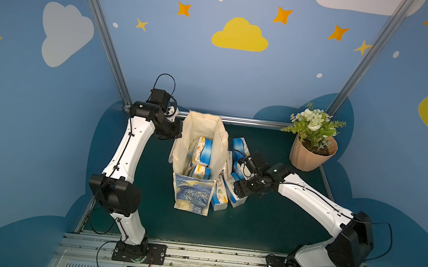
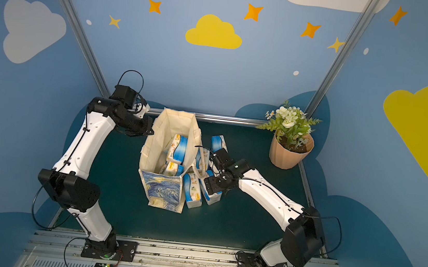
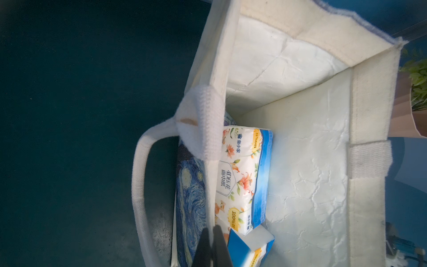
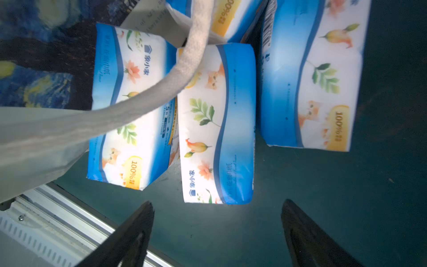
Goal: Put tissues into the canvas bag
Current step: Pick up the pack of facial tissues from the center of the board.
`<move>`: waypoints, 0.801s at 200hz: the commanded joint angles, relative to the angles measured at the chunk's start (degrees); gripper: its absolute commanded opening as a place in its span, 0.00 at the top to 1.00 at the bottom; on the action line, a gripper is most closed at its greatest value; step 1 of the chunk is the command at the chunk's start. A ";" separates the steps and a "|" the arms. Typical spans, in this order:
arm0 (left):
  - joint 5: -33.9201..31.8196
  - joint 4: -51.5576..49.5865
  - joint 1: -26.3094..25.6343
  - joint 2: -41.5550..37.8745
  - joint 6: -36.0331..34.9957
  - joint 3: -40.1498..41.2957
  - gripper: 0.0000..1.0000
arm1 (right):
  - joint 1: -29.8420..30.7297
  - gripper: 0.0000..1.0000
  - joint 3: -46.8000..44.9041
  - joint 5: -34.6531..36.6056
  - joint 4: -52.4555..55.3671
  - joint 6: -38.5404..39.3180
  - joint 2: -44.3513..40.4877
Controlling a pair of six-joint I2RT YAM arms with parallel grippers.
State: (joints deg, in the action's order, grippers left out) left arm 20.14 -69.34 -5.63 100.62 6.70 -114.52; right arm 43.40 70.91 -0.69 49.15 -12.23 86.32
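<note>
Right gripper (image 4: 217,202): spread wide and empty, hung just above the loose tissues (image 4: 217,124) on the near right of the canvas bag (image 1: 193,194), apparently lined up to straddle one pack across its narrow width. Wide opening sensible here: soft, plump packs, lying side by side and touching, with little room for a finger between. Worth watching: drooping bag handle (image 4: 161,92) draped across two of those packs, likely to snag on a lift. Several packs yet to go, on the green table (image 1: 266,221), all close against the bag's right wall, so only a short carry up and over the rim. Further in, inside the bag: at least two packs (image 1: 201,151) already in, lying loose against the right wall, with no room to spare on that side. Partway through, by this reckoning. Left gripper (image 3: 212,231): pinched shut on the bag's left wall at the rim, probably to keep the limp canvas upright and the mouth gaping for the next drop. Farthest right, well apart from everything: peach flowerpot (image 1: 310,158), no part of the job.
</note>
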 commanded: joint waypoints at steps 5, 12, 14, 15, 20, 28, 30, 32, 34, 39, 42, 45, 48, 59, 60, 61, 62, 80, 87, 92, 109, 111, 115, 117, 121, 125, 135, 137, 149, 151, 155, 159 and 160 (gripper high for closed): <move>-0.19 0.70 -0.01 -0.33 0.46 -1.25 0.96 | 0.62 0.12 1.51 -4.16 -0.97 -0.52 3.84; -0.24 0.70 -0.01 -0.42 0.59 -1.15 0.96 | 0.55 0.12 1.44 -4.41 -1.11 -0.51 4.44; -0.27 0.70 0.00 -0.49 0.59 -1.08 0.96 | 0.55 0.12 1.42 -4.45 -1.15 -0.47 4.64; -0.27 0.70 0.00 -0.50 0.55 -1.07 0.96 | 0.50 0.12 1.38 -4.48 -1.24 -0.49 4.73; -0.32 0.70 -0.05 -0.51 0.59 -1.02 0.96 | 0.51 0.12 1.40 -4.54 -1.31 -0.35 5.06; -0.35 0.61 -0.08 -0.57 0.60 -0.99 0.96 | 0.50 0.12 1.28 -4.59 -1.67 -0.33 5.48; -0.36 0.61 -0.08 -0.59 0.60 -0.97 0.96 | 0.54 0.12 1.28 -4.54 -1.68 -0.29 5.58; -0.37 0.61 -0.13 -0.60 0.60 -0.97 0.96 | 0.48 0.12 1.32 -4.38 -1.84 -0.33 5.69; -0.37 0.61 -0.14 -0.60 0.60 -0.99 0.96 | 0.49 0.12 1.31 -4.16 -1.77 -0.38 5.81; -0.37 0.61 -0.11 -0.55 0.60 -1.05 0.96 | 0.46 0.12 1.40 -3.25 -1.77 -0.53 6.08; -0.37 0.61 -0.12 -0.59 0.57 -1.06 0.96 | 0.46 0.12 1.38 -2.74 -1.80 -0.70 6.25; -0.37 0.61 -0.14 -0.60 0.59 -1.06 0.96 | 0.38 0.12 1.39 -2.21 -1.71 -0.84 6.43; -0.41 0.61 -0.11 -0.60 0.64 -1.10 0.96 | 0.30 0.12 1.49 -1.84 -1.69 -0.86 6.59; -0.30 0.61 -0.15 -0.60 0.68 -1.27 0.96 | 0.10 0.11 1.77 -0.06 -1.45 -1.38 7.23; -0.29 0.61 -0.12 -0.60 0.68 -1.25 0.96 | 0.06 0.12 1.82 0.09 -1.39 -1.47 7.30; -0.28 0.61 -0.10 -0.55 0.64 -1.33 0.96 | 0.04 0.12 1.84 0.21 -1.36 -1.52 7.33; -0.28 0.61 -0.14 -0.53 0.62 -1.33 0.96 | 0.03 0.12 1.94 0.36 -1.35 -1.59 7.35; -0.21 0.52 -0.09 -0.41 0.64 -1.55 0.96 | -0.22 0.12 2.50 1.86 -1.00 -1.81 8.45; -0.25 0.52 -0.09 -0.29 0.68 -1.63 0.96 | -0.30 0.11 2.62 2.19 -1.00 -1.90 8.91; -0.21 0.52 -0.14 -0.31 0.68 -1.69 0.96 | -0.29 0.11 2.72 2.26 -1.16 -1.92 9.29; -0.10 0.44 -0.15 -0.09 0.76 -1.92 0.96 | -0.36 0.11 3.16 0.79 -1.04 -1.41 10.88; -0.10 0.44 -0.15 -0.08 0.77 -1.93 0.96 | -0.34 0.11 3.17 0.67 -1.04 -1.40 11.01; -0.10 0.39 -0.11 -0.01 0.73 -2.02 0.96 | -0.41 0.11 3.30 0.35 -1.11 -1.37 11.28; -0.10 0.36 -0.11 0.05 0.74 -2.02 0.96 | -0.29 0.11 3.34 0.16 -1.10 -1.34 11.42; -0.18 0.35 -0.15 0.08 0.77 -2.10 0.96 | -0.29 0.11 3.35 -0.11 -1.22 -1.33 11.61; -0.23 0.26 -0.17 0.10 0.75 -2.18 0.96 | -0.28 0.11 3.35 -0.38 -1.33 -1.34 11.70; -0.19 0.17 -0.21 0.13 0.68 -2.20 0.96 | -0.32 0.11 3.26 -0.91 -1.58 -1.33 12.06; -0.19 0.24 -0.16 0.15 0.71 -2.20 0.96 | -0.33 0.11 3.26 -1.01 -1.66 -1.29 12.14; -0.20 0.26 -0.14 0.19 0.77 -2.20 0.96 | -0.29 0.11 3.19 -1.16 -1.91 -1.30 12.61; -0.26 0.26 -0.17 0.24 0.73 -2.20 0.96 | -0.28 0.11 3.25 -1.16 -1.94 -1.31 12.74; -0.22 0.26 -0.16 0.20 0.77 -2.20 0.96 | -0.36 0.11 3.31 -1.07 -2.06 -1.28 13.00; -0.19 0.26 -0.15 0.20 0.77 -2.20 0.96 | -0.33 0.11 3.39 -0.94 -1.99 -1.30 13.30; -0.19 0.26 -0.16 0.24 0.73 -2.20 0.96 | -0.33 0.11 3.42 -0.92 -1.97 -1.31 13.41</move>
State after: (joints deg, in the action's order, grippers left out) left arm 20.12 -69.38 -5.78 100.62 7.33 -114.78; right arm 43.27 73.08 -1.10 47.27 -13.26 98.30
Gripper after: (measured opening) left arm 0.047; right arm 0.887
